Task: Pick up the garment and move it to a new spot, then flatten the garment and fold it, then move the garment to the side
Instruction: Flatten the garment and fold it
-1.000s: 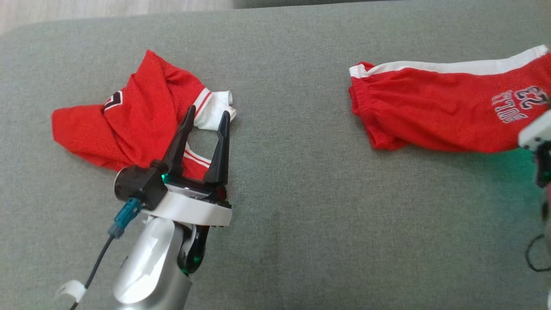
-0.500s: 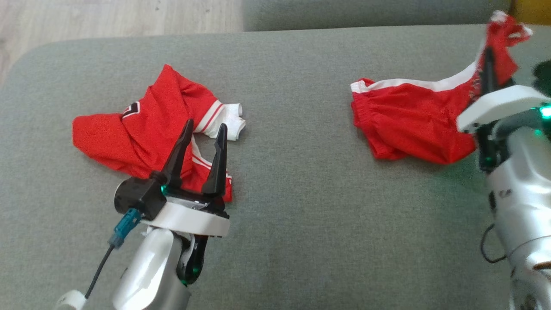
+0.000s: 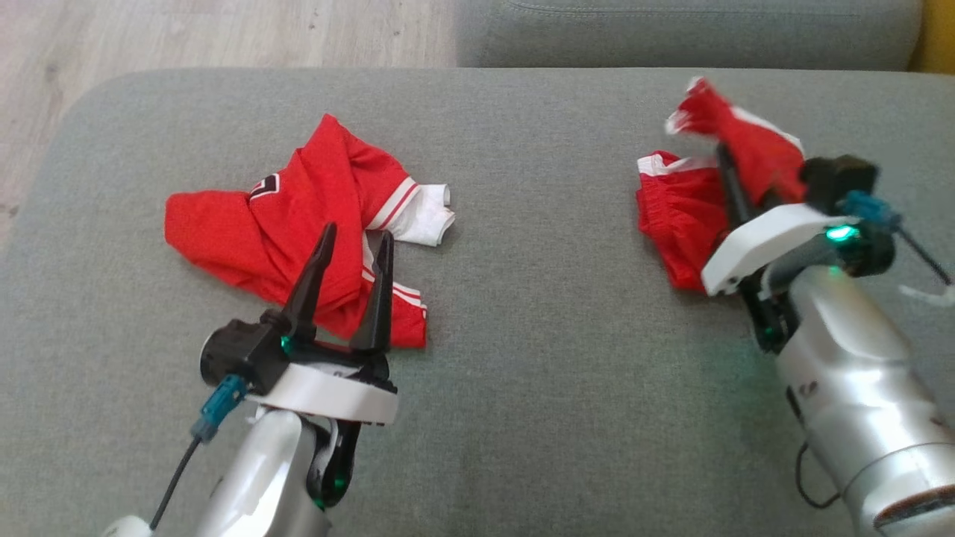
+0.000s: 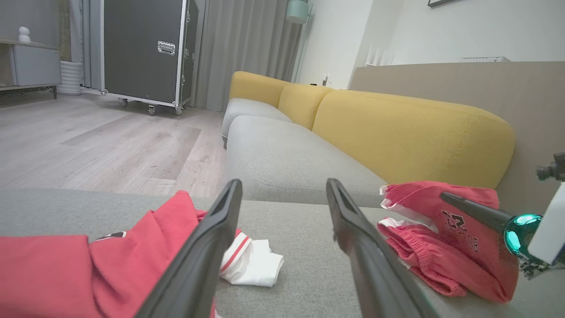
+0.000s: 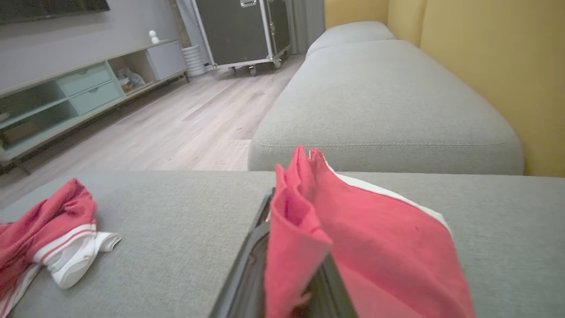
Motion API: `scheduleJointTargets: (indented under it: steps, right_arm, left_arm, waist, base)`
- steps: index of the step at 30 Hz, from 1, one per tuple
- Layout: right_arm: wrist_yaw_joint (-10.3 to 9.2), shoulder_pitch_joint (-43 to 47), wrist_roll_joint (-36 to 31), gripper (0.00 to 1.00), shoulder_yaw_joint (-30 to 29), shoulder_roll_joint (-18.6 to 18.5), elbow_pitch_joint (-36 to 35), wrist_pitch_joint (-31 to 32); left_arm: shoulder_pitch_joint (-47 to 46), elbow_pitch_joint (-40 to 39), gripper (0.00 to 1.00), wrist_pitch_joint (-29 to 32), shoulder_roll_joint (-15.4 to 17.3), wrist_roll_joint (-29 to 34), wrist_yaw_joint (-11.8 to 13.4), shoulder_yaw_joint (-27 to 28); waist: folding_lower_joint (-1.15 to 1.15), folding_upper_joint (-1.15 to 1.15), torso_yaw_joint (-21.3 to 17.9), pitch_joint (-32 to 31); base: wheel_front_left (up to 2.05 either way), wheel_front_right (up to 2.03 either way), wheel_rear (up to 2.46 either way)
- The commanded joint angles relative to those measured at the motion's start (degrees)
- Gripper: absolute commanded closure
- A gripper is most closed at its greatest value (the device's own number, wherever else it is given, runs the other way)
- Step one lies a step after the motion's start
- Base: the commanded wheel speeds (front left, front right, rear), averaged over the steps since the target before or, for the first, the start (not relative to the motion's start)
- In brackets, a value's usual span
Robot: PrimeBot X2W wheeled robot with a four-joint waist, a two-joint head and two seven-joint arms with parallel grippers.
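Calling this the folding step. See right tool (image 3: 727,175) at right of frame clenched on shorts (image 3: 675,220), with one end lifted and draped over the tool and the rest lying on the cushion (image 3: 537,313) below, white side stripe showing. Checked against right wrist view: red cloth wrapped round both fingers (image 5: 247,265), no gap visible. Counting the grasp as made, the move to a new spot and the flattening as done, the fold as partial. Left to do, judging from the lie of the cloth: finish the fold, shift aside. See left tool (image 3: 357,233) at lower left released, fingers spread wide, sitting over the near edge of a crumpled jersey (image 3: 298,209) with nothing gripped; can't tell if touching it. Well apart from shorts, with bare cushion between. Probably wanted later for the rest of the folding, so fine parked there. On writing: spot dark print (image 4: 461,229) on the raised part of shorts in left wrist view, looks like a numeral beside a short word, maybe BULLS, but tilted and too small to confirm. Spot a black-and-white diamond patch (image 3: 266,186) on jersey at upper left, no legible letters. No other labels or brand marks readable anywhere.
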Motion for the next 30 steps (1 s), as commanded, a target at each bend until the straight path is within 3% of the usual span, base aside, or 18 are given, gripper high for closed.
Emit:
scheduleJointTargets:
  steps: [1, 10, 11, 12, 22, 26, 30]
  right_arm:
    - [-0.05, -0.1, 0.9, 1.0, 2.8, 0.9, -1.9, 0.0]
    - [-0.05, 3.0, 5.5, 1.0, 19.3, -0.7, -3.3, 4.9]
    - [-0.05, 3.2, 6.0, 0.05, 21.3, -1.1, -3.5, 5.7]
    - [-0.05, 3.4, 7.3, 0.0, 22.6, -1.4, -4.0, 6.3]
    - [-0.05, -0.3, 19.7, 0.0, 20.6, -8.1, -10.2, 2.9]
    - [-0.05, -0.3, 20.3, 0.0, 17.1, -10.3, -13.1, 0.2]
    - [-0.05, 1.2, 15.6, 0.0, 11.0, -11.5, -16.2, -0.8]
  left_arm:
    - [-0.6, -1.6, 0.0, -0.3, 0.7, -0.5, 0.4, 1.8]
    - [-0.5, -1.3, 0.0, -0.3, 0.7, -0.9, 1.0, 1.6]
    - [-0.5, -1.3, 0.0, -0.3, 0.8, -0.9, 1.0, 1.5]
    - [-0.5, -1.3, 0.0, -0.3, 0.8, -0.9, 1.0, 1.5]
    - [-0.6, -3.0, 0.0, -0.3, 1.1, -1.1, 1.5, 3.1]
    - [-0.3, -3.6, 0.0, -0.3, 1.1, -0.8, 1.4, 3.9]
    - [0.2, -4.1, 0.0, -0.3, 1.0, -0.6, 1.3, 4.8]
  waist:
    - [0.0, 0.0, 0.2, -0.1]
    - [0.0, 0.0, -0.1, -1.2]
    - [0.0, 0.0, -0.4, -1.4]
    - [0.0, 0.0, -0.7, -1.7]
    - [0.0, 0.0, -6.9, -4.6]
    - [0.0, 0.0, -9.7, -5.7]
    - [0.0, 0.0, -12.0, -6.3]
  base:
    - [0.0, 0.0, 0.0]
    - [0.0, 0.0, 0.0]
    - [0.0, 0.0, 0.0]
    - [0.0, 0.0, 0.0]
    - [0.0, 0.0, 0.0]
    - [0.0, 0.0, 0.0]
    - [0.0, 0.0, 0.0]
